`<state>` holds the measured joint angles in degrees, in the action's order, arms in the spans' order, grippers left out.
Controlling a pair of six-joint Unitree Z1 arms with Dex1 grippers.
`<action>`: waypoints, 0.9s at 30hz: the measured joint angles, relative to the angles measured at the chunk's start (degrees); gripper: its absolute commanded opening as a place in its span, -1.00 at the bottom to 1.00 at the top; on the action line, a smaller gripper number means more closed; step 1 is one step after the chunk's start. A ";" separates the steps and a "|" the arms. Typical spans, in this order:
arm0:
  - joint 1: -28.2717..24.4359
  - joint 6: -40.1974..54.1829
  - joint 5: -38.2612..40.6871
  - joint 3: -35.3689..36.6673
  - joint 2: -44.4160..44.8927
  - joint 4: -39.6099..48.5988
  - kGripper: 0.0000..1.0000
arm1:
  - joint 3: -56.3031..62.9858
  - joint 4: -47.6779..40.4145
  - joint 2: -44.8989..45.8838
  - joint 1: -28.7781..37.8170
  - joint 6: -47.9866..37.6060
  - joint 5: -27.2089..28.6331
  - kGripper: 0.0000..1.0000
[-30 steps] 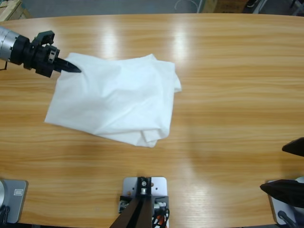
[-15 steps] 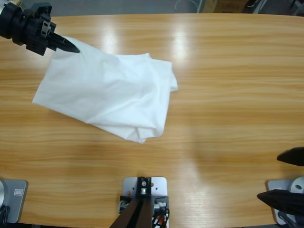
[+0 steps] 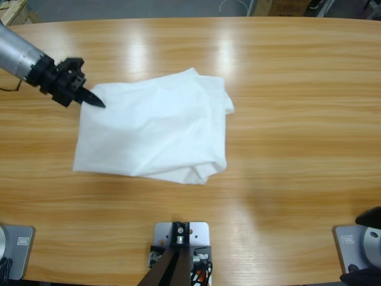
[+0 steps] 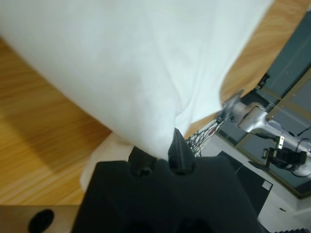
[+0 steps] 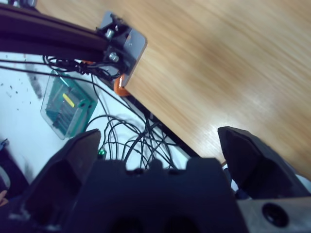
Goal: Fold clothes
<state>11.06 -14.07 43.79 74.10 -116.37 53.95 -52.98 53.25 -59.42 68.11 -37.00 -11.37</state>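
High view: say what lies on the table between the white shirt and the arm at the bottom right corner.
Nothing: only bare wooden table separates the T-shirt from the right gripper, as the high view shows.

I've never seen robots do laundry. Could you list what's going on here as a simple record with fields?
garment: crumpled white cotton T-shirt, lying partly folded over itself
surface: long wooden table
left gripper: black jaws shut on the shirt's upper-left corner
right gripper: jaws open, holding nothing, at the table's edge, away from the shirt
fold: not yet neat
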 measured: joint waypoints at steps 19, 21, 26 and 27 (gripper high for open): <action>-18.17 8.84 -12.64 -2.52 -3.82 0.54 -1.00 | -3.12 0.32 -1.71 -0.01 0.35 -2.87 0.95; -17.52 8.85 -15.43 -2.15 -3.23 1.47 -1.00 | -3.12 0.37 -1.72 -0.01 0.51 -2.87 0.96; -17.47 9.04 -19.47 1.52 -0.53 6.00 -1.00 | -3.12 0.38 -1.73 -0.01 1.31 -2.88 0.96; -17.46 9.17 -19.86 2.55 0.05 6.95 -1.00 | -3.12 0.38 -1.80 -0.01 1.44 -2.88 0.96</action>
<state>-6.40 -4.90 23.93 76.66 -116.31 60.89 -56.10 53.64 -61.23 68.10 -35.55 -14.25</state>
